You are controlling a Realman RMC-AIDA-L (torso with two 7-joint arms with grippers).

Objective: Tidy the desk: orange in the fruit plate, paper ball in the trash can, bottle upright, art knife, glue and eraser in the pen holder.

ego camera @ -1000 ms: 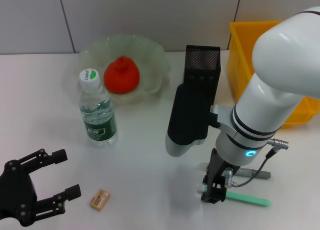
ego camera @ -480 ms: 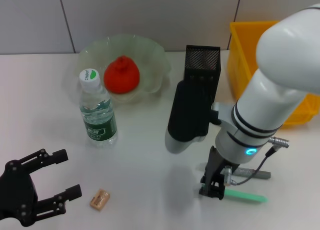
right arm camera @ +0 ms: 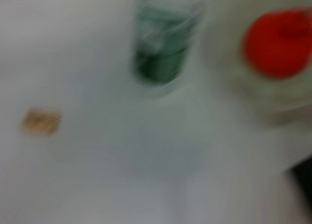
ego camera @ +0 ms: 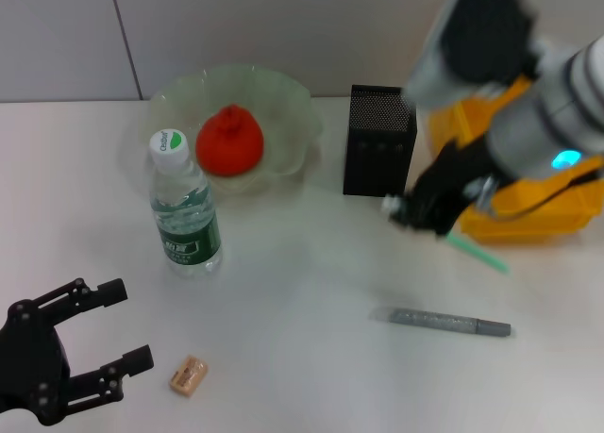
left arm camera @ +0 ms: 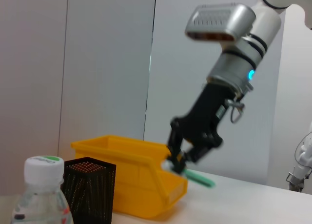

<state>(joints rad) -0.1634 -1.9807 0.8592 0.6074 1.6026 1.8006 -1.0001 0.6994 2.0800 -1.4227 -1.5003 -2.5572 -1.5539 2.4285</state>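
My right gripper (ego camera: 415,211) hangs above the table beside the black mesh pen holder (ego camera: 379,141), shut on a slim green stick (ego camera: 477,251); the left wrist view shows that same gripper (left arm camera: 183,158) and stick (left arm camera: 200,178). A grey pen-shaped item (ego camera: 444,322) lies on the table. Which is the art knife and which the glue I cannot tell. The orange (ego camera: 229,141) rests in the fruit plate (ego camera: 283,89). The bottle (ego camera: 184,211) stands upright. My left gripper (ego camera: 130,325) is open at the near left, close to the eraser (ego camera: 189,374). The paper ball is out of view.
The yellow trash can (ego camera: 453,93) stands at the back right, just behind my right arm and beside the pen holder. The wall runs along the table's far edge.
My right gripper has risen from the table front and swung back toward the pen holder, carrying the green stick. The grey item stays on the table. The left arm has not moved.
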